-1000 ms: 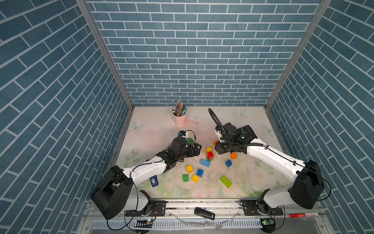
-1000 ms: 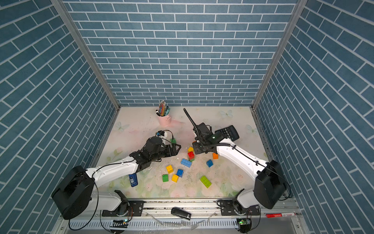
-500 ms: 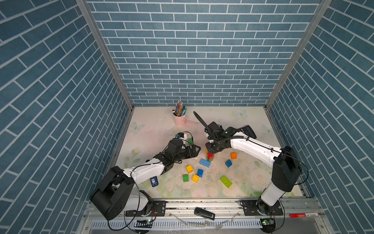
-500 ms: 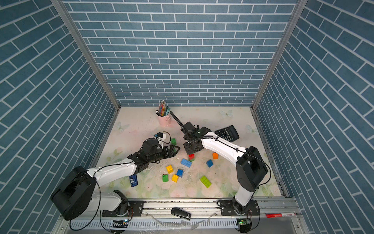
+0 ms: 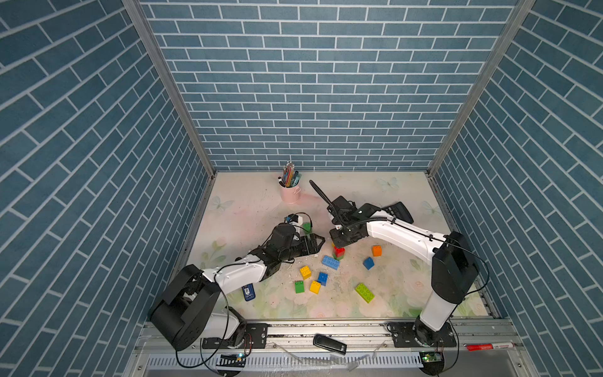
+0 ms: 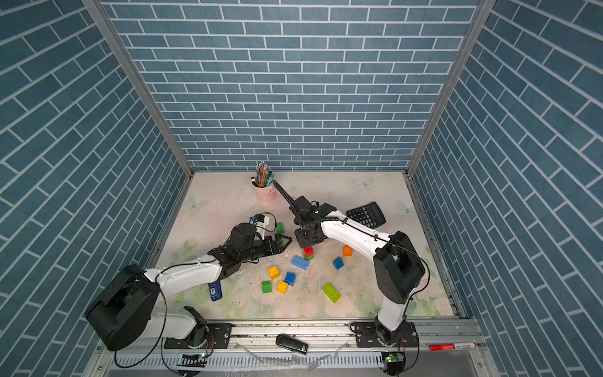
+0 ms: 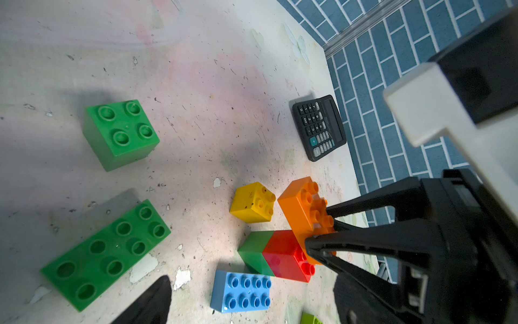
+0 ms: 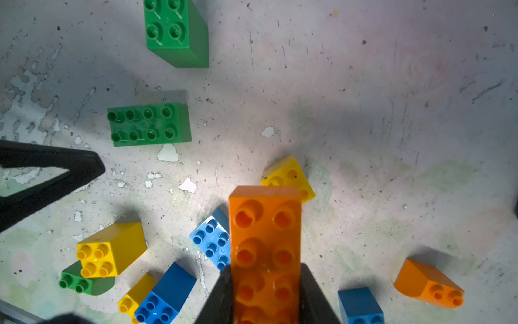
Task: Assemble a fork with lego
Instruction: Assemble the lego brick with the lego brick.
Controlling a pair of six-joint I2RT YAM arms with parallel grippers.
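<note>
Lego (image 5: 315, 287): loose bricks scattered over the centre and lower centre of both top views; no fork shape yet.
table (image 5: 248, 202): worn floral mat; calculator (image 6: 366, 214) right of centre, out of the way.
right claw (image 8: 265, 280): clenched on the long orange brick (image 8: 265, 224), pinching its long sides near one end; centre of the top views.
left claw (image 5: 318, 244): released, jaws wide and empty, just left of the stack and pointing at it.
stack: red brick (image 7: 286, 258) on green brick (image 7: 253, 252), upright at centre frame. The long orange brick is right over it; touching or just clear, cannot tell.
neighbours: long blue brick (image 5: 330, 262) just beside the stack, yellow brick (image 7: 253, 202) near it. The long green brick (image 7: 106, 252) and square green brick (image 7: 120, 134) are well apart from it, nearer the left claw.
step: looks like seating the long orange brick on the red studs.
next: probably line up the studs and press straight down. The stack is narrow and may tip, so the left claw could brace it.
</note>
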